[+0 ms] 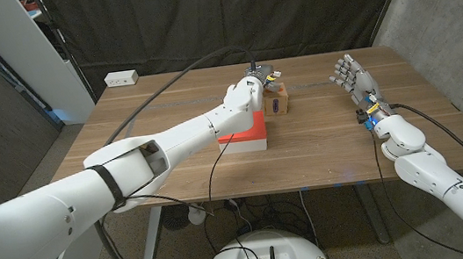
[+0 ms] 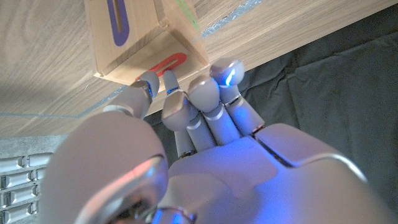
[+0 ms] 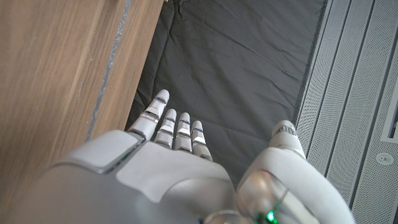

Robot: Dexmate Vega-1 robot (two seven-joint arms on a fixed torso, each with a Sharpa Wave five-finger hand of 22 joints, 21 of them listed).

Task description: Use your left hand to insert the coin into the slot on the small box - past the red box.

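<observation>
The near half of the wooden table [image 1: 324,158] is bare plank but for the red box, with open room between the two arms. The right hand [image 1: 350,75] hovers over the right side, well apart from the boxes, fingers straight and close together, holding nothing; its wrist view shows the fingers [image 3: 166,124] reaching past the table's far edge toward the dark curtain [image 3: 249,68].

The left arm stretches from the near left across the red box [image 1: 245,132], a blocky thing with a white base. Just past it, the left hand [image 1: 254,82] hangs over the small box [image 1: 277,99], a pale wooden cube. In the left wrist view the fingers [image 2: 202,93] are bunched tight right at the box's face, by a red slot [image 2: 168,64]; a purple slot [image 2: 118,22] marks another face. I cannot make out the coin, nor whether the hand holds it.

At the far left corner sits a white block [image 1: 121,78].
</observation>
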